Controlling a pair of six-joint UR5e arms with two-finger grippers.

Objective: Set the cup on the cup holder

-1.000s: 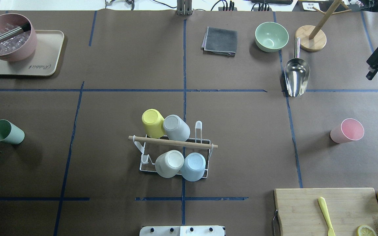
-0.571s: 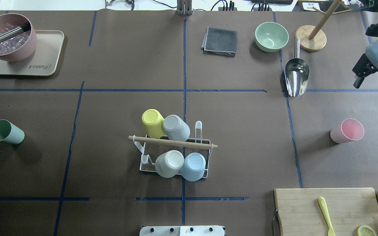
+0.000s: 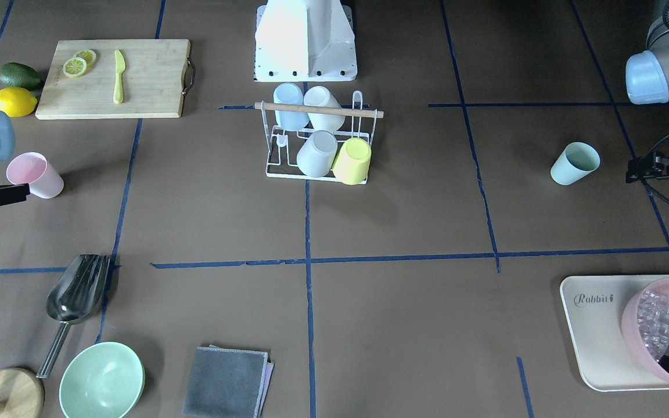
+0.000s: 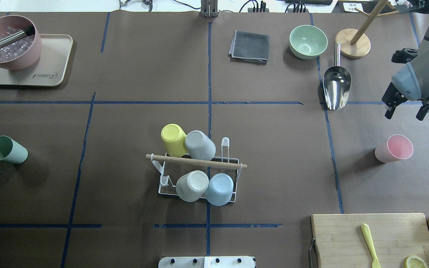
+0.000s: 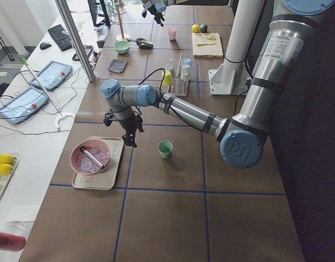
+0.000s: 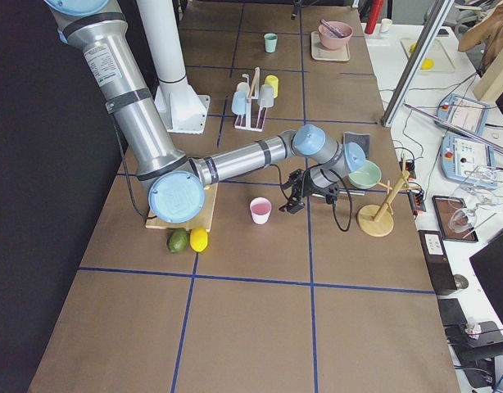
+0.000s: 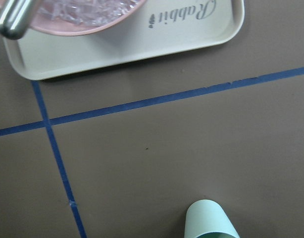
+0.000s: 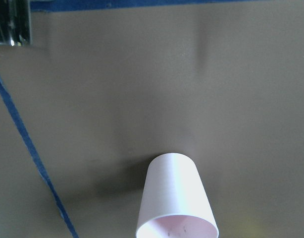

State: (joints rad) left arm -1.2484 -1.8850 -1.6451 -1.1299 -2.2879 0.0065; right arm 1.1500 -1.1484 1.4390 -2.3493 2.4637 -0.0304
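Note:
The cup holder (image 4: 199,162), a white wire rack with a wooden rod, stands mid-table with several cups upside down on its prongs. A pink cup (image 4: 395,149) stands upright at the right and shows close in the right wrist view (image 8: 177,198). A green cup (image 4: 6,149) stands at the left and shows at the bottom edge of the left wrist view (image 7: 209,220). My right gripper (image 4: 404,111) is open and empty, above and just beyond the pink cup. My left gripper (image 3: 659,190) looks open and empty, beside the green cup (image 3: 574,164).
A tray (image 4: 54,56) with a pink bowl of ice (image 4: 9,42) lies far left. A grey cloth (image 4: 250,46), green bowl (image 4: 308,41), metal scoop (image 4: 336,87) and wooden stand (image 4: 353,42) lie far right. A cutting board (image 4: 371,238), lemon and avocado lie near right.
My right arm has come further in from the right edge, nearer to the pink cup. My left gripper has come into view at the left edge. Cups and rack have not moved.

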